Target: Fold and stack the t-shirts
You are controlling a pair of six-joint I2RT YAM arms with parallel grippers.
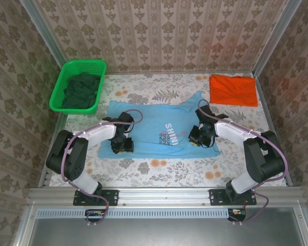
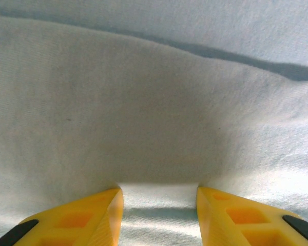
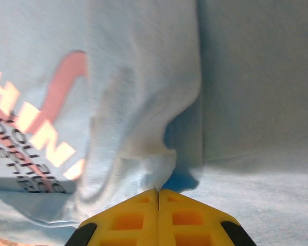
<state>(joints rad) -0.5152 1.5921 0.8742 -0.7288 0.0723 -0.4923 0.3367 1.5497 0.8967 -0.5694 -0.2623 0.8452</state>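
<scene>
Two grippers rest on the light blue t-shirt [image 1: 153, 120], which is spread mid-table with its long axis running left to right. The left gripper [image 1: 122, 146] is at the left end, fingers apart on flat cloth. The right gripper [image 1: 197, 137] is at the right end, fingers together, pinching a raised fold. The orange-red t-shirt [image 1: 233, 89] lies folded at the far right.

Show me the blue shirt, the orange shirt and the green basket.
light blue t-shirt [image 1: 149, 122]: top view, bare cloth left of its print.
orange-red t-shirt [image 1: 233, 90]: top view, its middle.
green basket [image 1: 86, 62]: top view, far rim.
</scene>
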